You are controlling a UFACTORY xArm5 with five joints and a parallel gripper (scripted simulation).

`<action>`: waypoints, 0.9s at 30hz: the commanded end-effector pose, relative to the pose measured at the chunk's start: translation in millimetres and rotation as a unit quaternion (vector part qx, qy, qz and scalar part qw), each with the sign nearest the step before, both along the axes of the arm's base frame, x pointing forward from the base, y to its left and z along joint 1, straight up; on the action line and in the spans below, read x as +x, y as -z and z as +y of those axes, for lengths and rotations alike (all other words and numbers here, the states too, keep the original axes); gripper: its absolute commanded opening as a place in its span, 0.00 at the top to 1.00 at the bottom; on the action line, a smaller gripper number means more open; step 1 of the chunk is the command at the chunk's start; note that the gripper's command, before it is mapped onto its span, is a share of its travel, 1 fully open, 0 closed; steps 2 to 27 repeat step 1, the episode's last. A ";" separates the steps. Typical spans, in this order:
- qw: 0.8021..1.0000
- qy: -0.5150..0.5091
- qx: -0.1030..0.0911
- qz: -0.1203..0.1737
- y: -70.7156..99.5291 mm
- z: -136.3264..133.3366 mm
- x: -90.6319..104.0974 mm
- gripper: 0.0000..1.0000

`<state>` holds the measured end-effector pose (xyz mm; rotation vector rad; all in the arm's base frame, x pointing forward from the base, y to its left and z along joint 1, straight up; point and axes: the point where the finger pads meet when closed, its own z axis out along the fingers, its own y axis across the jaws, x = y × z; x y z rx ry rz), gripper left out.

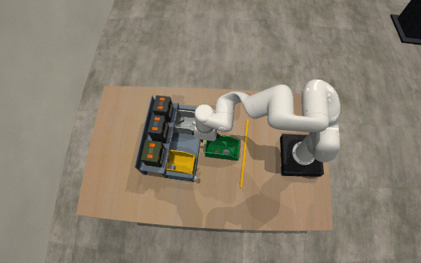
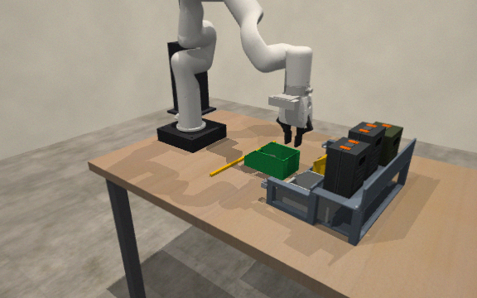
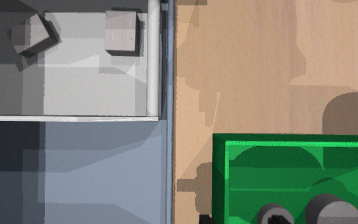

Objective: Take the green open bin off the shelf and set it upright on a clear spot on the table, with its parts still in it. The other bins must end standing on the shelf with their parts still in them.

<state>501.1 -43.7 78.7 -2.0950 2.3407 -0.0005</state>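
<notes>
The green open bin (image 1: pixel 229 142) (image 2: pixel 263 163) (image 3: pixel 219 175) is being supported upright by the table (image 1: pixel 123 204) (image 2: pixel 176 194) (image 3: pixel 255 65), off the shelf and just beside its front edge. Two rounded grey parts (image 1: pixel 226 152) (image 3: pixel 332 214) are being held inside it. No grip is being kept on anything by the gripper (image 1: pixel 210 139) (image 2: pixel 292 142) (image 3: pixel 242 220): its fingers are being held partly open, about a third of the way, with nothing between them. They are being pointed downward, near the bin's shelf-facing end.

Across a narrow strip of table, the grey bin (image 2: pixel 308 179) (image 3: pixel 90 90) is being carried by the shelf (image 1: pixel 185 142) (image 2: pixel 392 167) (image 3: pixel 100 185), with two small blocks (image 3: pixel 121 31) (image 3: pixel 34 36) being contained in it. At the other end of the same tier, the yellow bin (image 1: pixel 185 161) (image 2: pixel 320 165) is being supported, a grey part (image 1: pixel 171 166) being kept inside. Behind the bins, two dark cases (image 1: pixel 162 106) (image 1: pixel 157 128) (image 2: pixel 346 165) and an olive case (image 1: pixel 153 153) (image 2: pixel 393 141) are being held upright in a row.

On the green bin's other side, a yellow strip (image 1: pixel 244 153) (image 2: pixel 227 166) is being supported by the table, between the bin and the arm's black base (image 1: pixel 285 172) (image 2: pixel 172 138).
</notes>
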 end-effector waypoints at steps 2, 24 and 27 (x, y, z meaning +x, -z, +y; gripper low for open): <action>1.000 0.000 -0.003 -0.002 -2.0 -0.1 1.7 0.66; 1.000 0.000 -0.003 -0.002 -2.0 -0.1 1.7 0.66; 1.000 0.000 -0.003 -0.002 -2.0 -0.1 1.7 0.66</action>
